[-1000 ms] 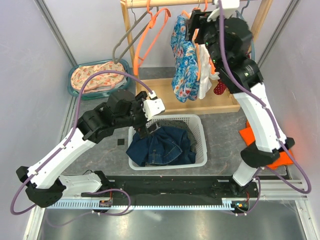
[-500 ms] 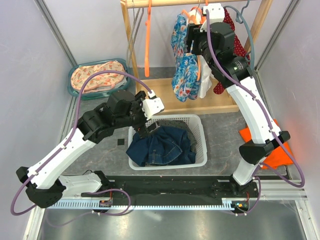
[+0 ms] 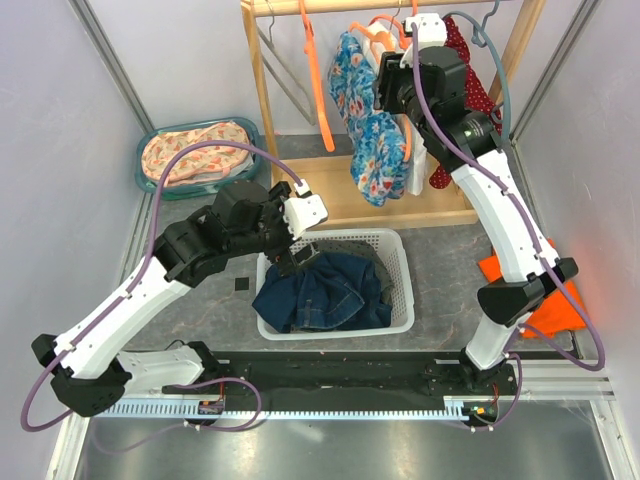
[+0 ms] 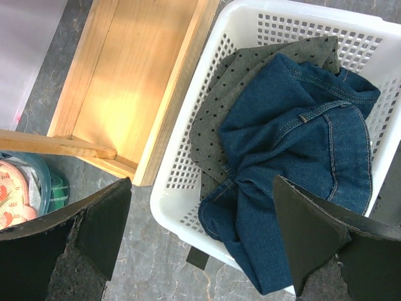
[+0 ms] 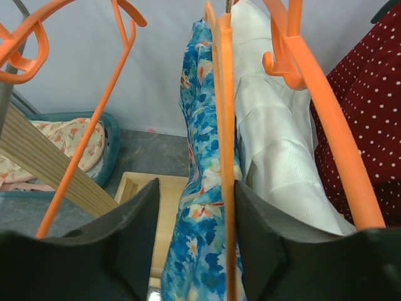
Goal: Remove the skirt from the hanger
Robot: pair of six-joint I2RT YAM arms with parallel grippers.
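The skirt (image 3: 370, 130), blue with a floral print, hangs from an orange hanger (image 3: 372, 34) on the wooden rail. My right gripper (image 3: 386, 88) is up at the rail, its jaws straddling the skirt (image 5: 200, 188) and the hanger's orange bar (image 5: 224, 125). The right finger lies against the bar, while a gap shows between the left finger and the cloth. My left gripper (image 3: 295, 258) hovers wide open over the far-left corner of the white basket (image 3: 400, 250), with nothing between its fingers (image 4: 106, 226).
Blue denim (image 4: 301, 138) and dotted grey cloth fill the basket (image 4: 250, 19). Beside the skirt hang a white garment (image 5: 276, 157) and a red dotted one (image 5: 369, 125). An empty orange hanger (image 3: 315, 80) hangs further left. A teal tub (image 3: 195, 150) of cloth sits far left.
My right gripper has come down onto the skirt's hanger and its jaws have narrowed around it. The skirt and the empty hangers have swung. The left arm is still.
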